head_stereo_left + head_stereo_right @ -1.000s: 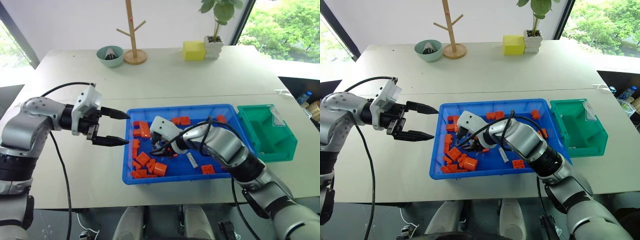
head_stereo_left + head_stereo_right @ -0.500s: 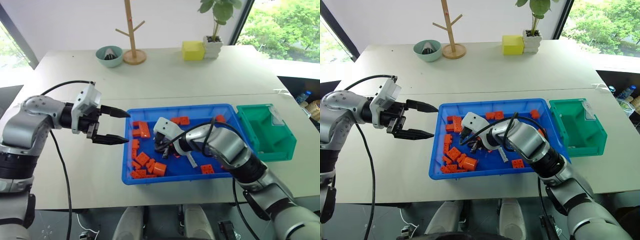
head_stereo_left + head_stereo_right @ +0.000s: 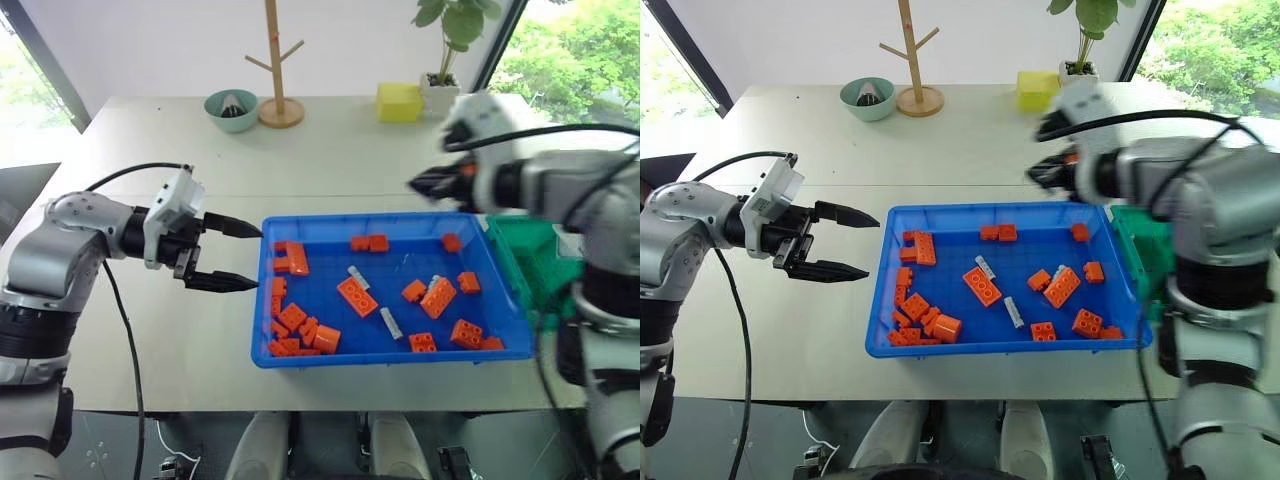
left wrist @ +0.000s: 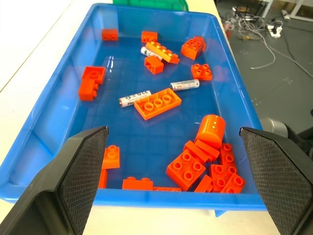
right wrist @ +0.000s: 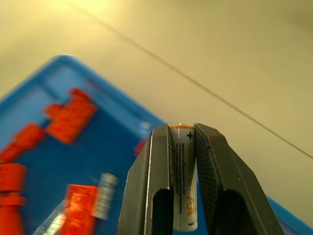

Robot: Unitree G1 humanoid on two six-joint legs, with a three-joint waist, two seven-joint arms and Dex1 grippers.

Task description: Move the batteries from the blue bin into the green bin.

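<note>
1. Head views: blue bin [image 3: 268, 300] at the table's near edge, holding scattered orange bricks [image 3: 357, 296] and loose batteries [image 3: 390, 322], one near the middle of the floor, another just at 11 o'clock of it. Green bin [image 3: 535, 262] touching the blue bin at its 3 o'clock side, partly hidden behind the right arm.
2. Same views: left gripper [image 3: 228, 255] at 9 o'clock of the blue bin, above the table, fingers spread apart with nothing between, tips pointing toward the bin. Right gripper [image 3: 425, 183] raised above the bin's far rim, at about 1 o'clock from the bin's middle, blurred.
3. Left wrist view: two black fingers [image 4: 78, 176] wide apart at the near corners; between them the blue bin with bricks, two batteries beside a flat long brick [image 4: 157, 103], a third battery [image 4: 150, 51] farther in; a strip of the green bin past the far rim.
4. Right wrist view: fingers [image 5: 157, 196] clenched on one battery [image 5: 183, 183], standing lengthwise between the pads, plus end toward the tips; below, a blurred corner of the blue bin and pale table [image 5: 220, 49].
</note>
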